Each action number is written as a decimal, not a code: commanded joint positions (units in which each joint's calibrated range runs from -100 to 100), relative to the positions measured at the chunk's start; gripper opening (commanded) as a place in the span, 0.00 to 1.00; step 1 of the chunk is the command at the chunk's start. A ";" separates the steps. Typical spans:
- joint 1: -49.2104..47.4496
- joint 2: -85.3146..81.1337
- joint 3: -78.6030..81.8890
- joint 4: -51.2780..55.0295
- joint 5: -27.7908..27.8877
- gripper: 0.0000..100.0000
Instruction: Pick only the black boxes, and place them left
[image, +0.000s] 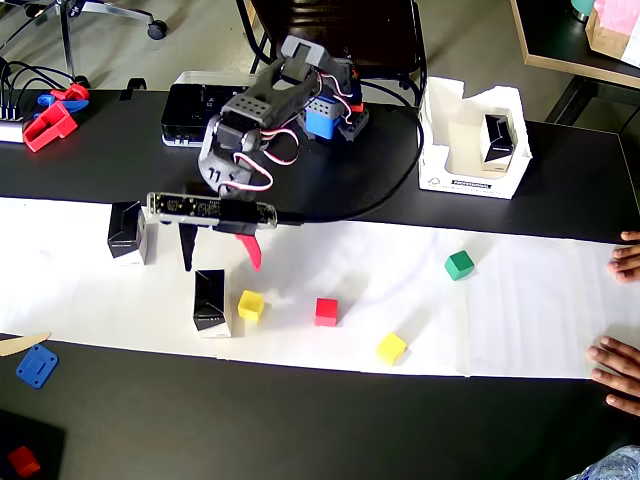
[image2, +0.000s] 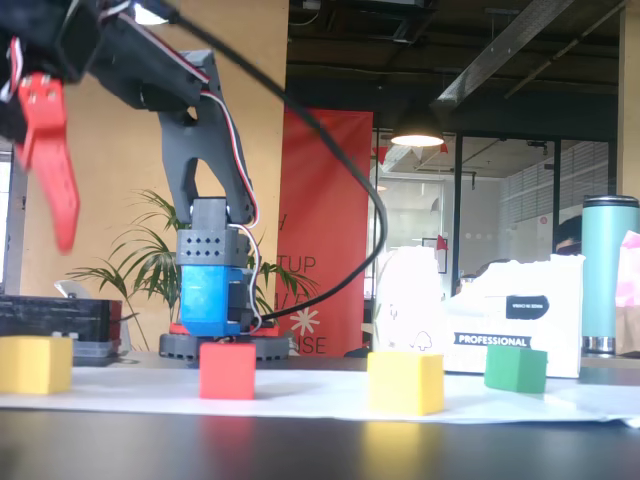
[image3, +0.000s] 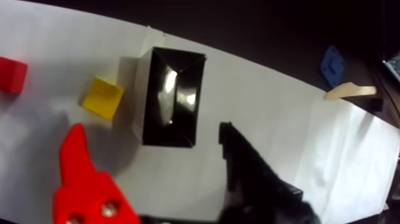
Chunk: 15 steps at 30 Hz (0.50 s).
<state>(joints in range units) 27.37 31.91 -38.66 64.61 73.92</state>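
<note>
Two black boxes stand on the white paper in the overhead view, one at the far left (image: 127, 232) and one nearer the front (image: 210, 302). A third black box (image: 497, 140) sits in a white cardboard holder (image: 440, 150) at the back right. My gripper (image: 218, 255) hovers open and empty just behind the front box, with a black finger (image: 186, 248) and a red finger (image: 250, 250). In the wrist view that black box (image3: 169, 98) lies ahead of the gripper (image3: 150, 127), between the spread fingertips. In the fixed view only the red finger (image2: 50, 150) shows.
Coloured cubes lie on the paper: yellow (image: 250, 305) right beside the front box, red (image: 326, 311), yellow (image: 391, 348), green (image: 459, 265). A flat black device case (image: 190, 105) is behind the arm. A person's hands (image: 625, 260) rest at the right edge.
</note>
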 joint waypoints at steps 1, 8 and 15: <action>0.48 -0.26 -5.49 -1.89 -0.13 0.42; 0.05 2.82 -5.58 -6.98 -1.76 0.42; -0.38 6.85 -9.21 -13.26 -2.55 0.42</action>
<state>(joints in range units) 27.37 39.87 -39.01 54.14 72.01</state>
